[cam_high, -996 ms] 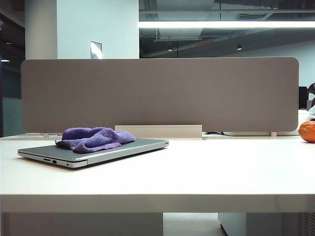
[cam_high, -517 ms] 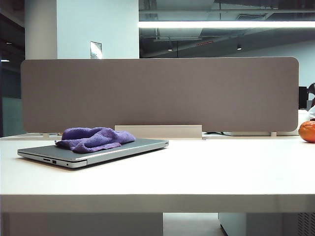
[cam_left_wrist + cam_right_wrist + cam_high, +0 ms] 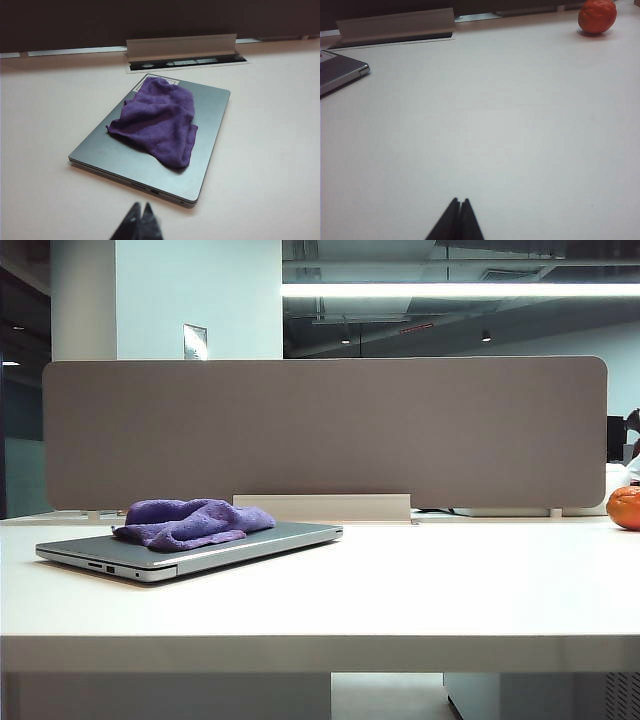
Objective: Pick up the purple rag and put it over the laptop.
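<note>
Nothing has moved in the exterior view since the earlier frames: the purple rag (image 3: pixel 190 521) lies bunched on the closed lid of the laptop (image 3: pixel 290 534), toward its left part, and the laptop sits flat on the white table (image 3: pixel 420 585) in front of the grey divider (image 3: pixel 330 430). An orange fruit (image 3: pixel 624 507) rests at the far right edge. Neither arm shows from this camera. I judge the placement done, since the cloth is resting on the lid with nothing holding it.

From my left wrist camera, the rag drapes across the middle of the lid, leaving bare metal around it and one fold reaching near the side edge. The left gripper (image 3: pixel 140 220) hangs above the table on the near side of the laptop, fingertips pressed together, holding and touching nothing.

From my right wrist camera, the right gripper (image 3: pixel 457 217) sits over bare table, tips closed and empty. Only a corner of the laptop shows, and the orange fruit lies well apart from it.
</note>
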### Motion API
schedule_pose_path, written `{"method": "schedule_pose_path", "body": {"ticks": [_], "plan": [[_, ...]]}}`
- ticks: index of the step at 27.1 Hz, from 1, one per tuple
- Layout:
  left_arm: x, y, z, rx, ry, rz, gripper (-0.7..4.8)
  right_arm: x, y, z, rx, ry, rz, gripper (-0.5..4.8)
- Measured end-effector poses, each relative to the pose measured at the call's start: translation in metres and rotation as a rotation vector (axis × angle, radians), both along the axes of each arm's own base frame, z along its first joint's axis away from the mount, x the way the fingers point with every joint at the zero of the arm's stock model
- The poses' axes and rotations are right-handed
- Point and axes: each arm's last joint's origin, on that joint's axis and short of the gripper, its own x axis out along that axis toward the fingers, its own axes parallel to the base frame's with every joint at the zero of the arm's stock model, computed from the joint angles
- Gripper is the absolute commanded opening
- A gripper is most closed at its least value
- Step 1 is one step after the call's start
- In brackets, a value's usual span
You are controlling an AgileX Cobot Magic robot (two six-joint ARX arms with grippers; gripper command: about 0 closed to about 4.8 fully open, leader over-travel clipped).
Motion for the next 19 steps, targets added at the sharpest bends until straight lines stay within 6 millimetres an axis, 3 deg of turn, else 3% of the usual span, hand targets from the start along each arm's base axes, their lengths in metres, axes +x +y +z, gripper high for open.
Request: {"method": "schedule_pose_path", "body": {"ticks": [11, 19], "plan": [[0.009, 0.003, -0.058, 0.028, -0.011, 0.064, -0.06, 0.000, 0.000, 0.000, 0.000, 0.000, 0.002, 0.22], [0.007, 0.017, -0.083, -0.011, -0.040, 0.136, -0.06, 0.000, 0.000, 0.000, 0.000, 0.000, 0.002, 0.22]]}}
